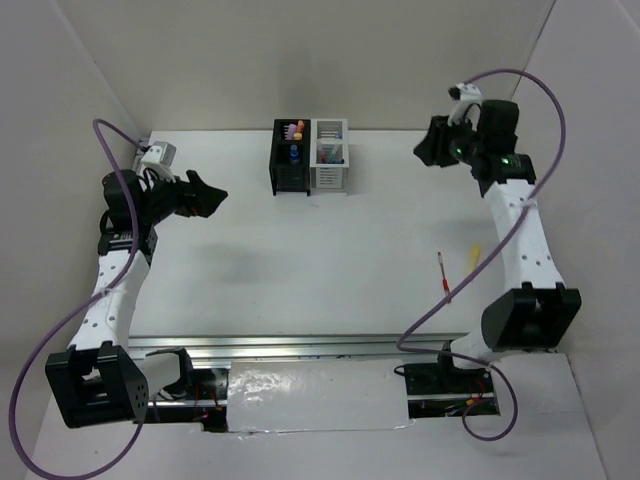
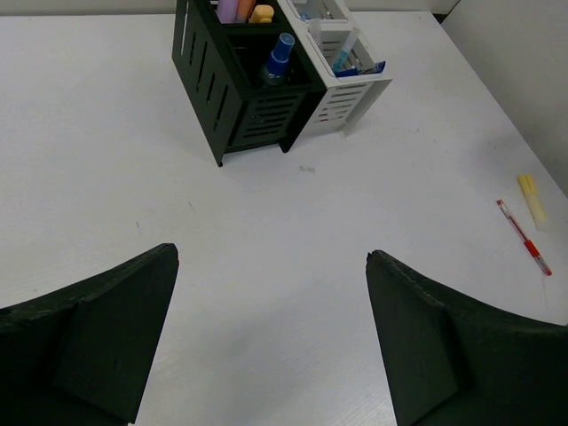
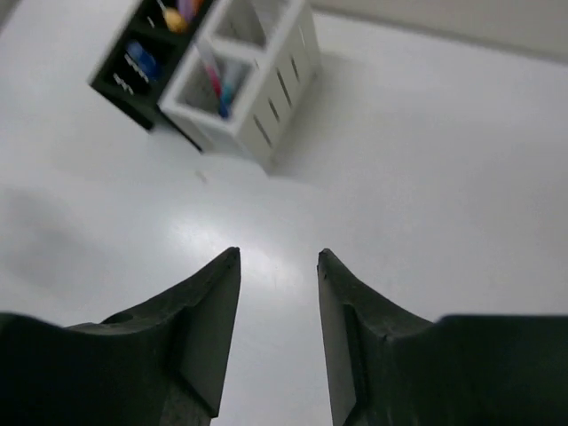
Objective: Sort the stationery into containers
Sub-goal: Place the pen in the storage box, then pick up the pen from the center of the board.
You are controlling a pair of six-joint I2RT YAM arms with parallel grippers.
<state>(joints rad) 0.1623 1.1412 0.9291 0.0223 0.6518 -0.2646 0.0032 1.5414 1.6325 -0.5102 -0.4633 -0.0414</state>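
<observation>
White table (image 1: 300, 260): red pen (image 2: 524, 238) beside yellow marker (image 2: 532, 200).

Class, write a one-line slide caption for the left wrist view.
Open left gripper faces the joined black box and white box; a red pen and yellow marker lie loose at right.

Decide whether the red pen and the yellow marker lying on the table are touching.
Apart. The top view shows a strip of bare table between the red pen and the yellow marker.
</observation>
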